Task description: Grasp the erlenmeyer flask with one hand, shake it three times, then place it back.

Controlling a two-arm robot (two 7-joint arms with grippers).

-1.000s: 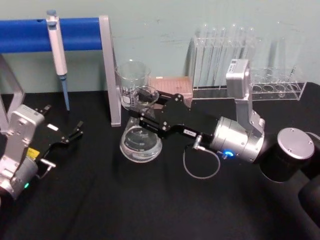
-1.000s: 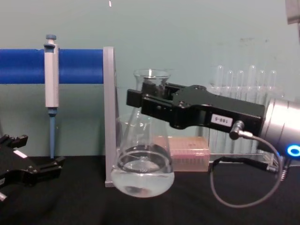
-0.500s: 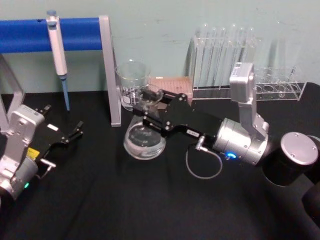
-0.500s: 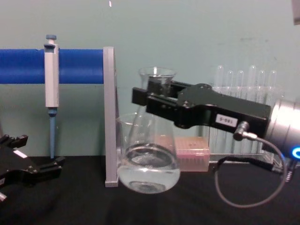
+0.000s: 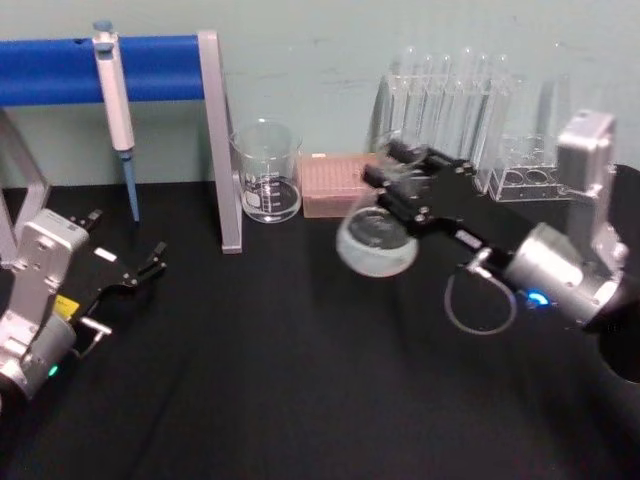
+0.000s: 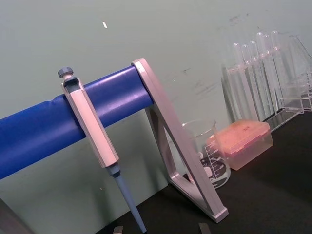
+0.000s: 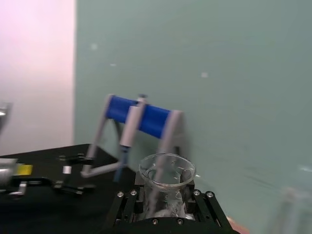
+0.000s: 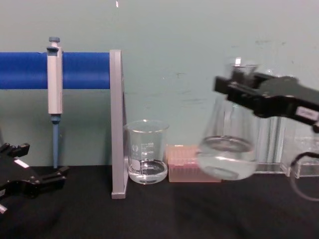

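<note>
Our right gripper (image 8: 238,89) clamps the erlenmeyer flask (image 8: 228,159) by its neck, aloft to the right of the glass beaker (image 8: 146,152). Our left gripper (image 5: 152,260) idles well left of the beaker, fingers apart. We should shake gently, keeping the flask upright.

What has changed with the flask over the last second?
The right gripper, still shut on the flask neck, has lifted it higher off the table and swung it to the robot's right, away from the beaker and towards the tube rack. The beaker, pipette and left gripper stayed put.
</note>
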